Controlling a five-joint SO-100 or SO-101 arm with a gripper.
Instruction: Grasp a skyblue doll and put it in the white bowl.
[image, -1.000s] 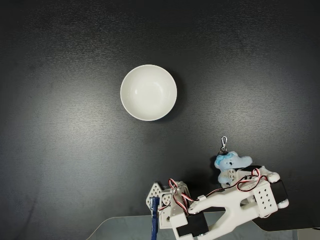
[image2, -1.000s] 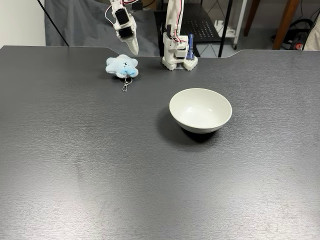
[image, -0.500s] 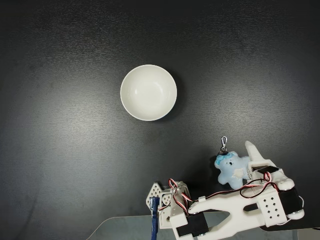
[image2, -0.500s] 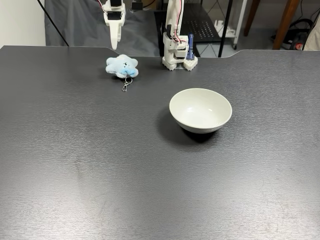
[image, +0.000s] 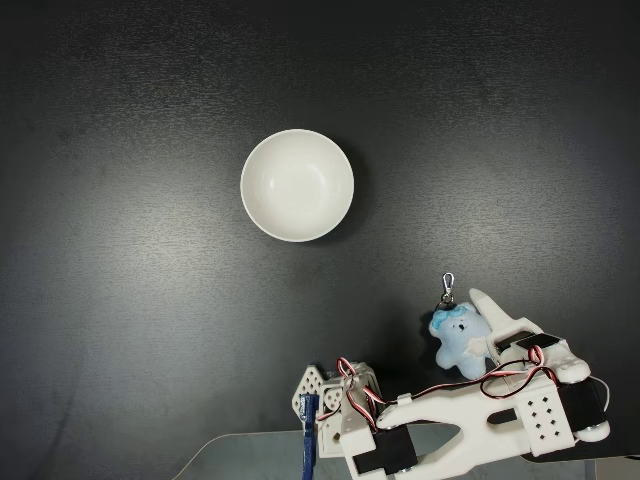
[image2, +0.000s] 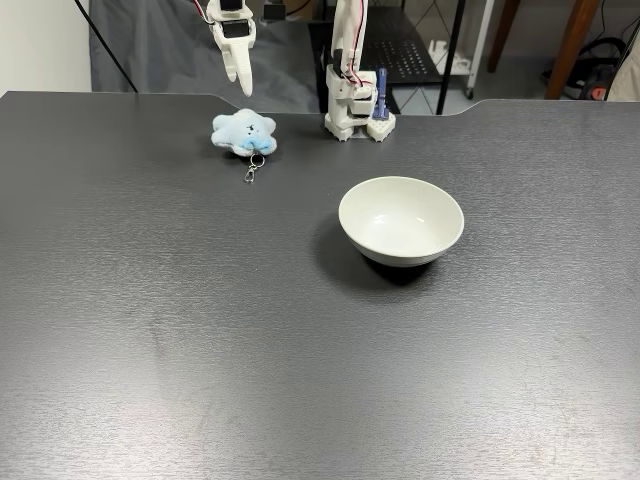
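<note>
The skyblue doll lies on the black table near the arm's base, its silver clasp pointing toward the table's middle. Nothing is in the white bowl, which stands apart from the doll near the table's centre. My gripper hangs just above the doll, at its right side in the top-down fixed view. Its jaws look open, one long white finger runs past the doll's right arm, and nothing is held.
The arm's white base with a blue clamp stands at the table's edge beside the doll. Red and black wires loop along the arm. Beyond the table's far edge are dark cloth and furniture legs.
Over the second the gripper swung off the doll toward its right side in the top-down view, then edged back closer. Doll and bowl have not moved.
</note>
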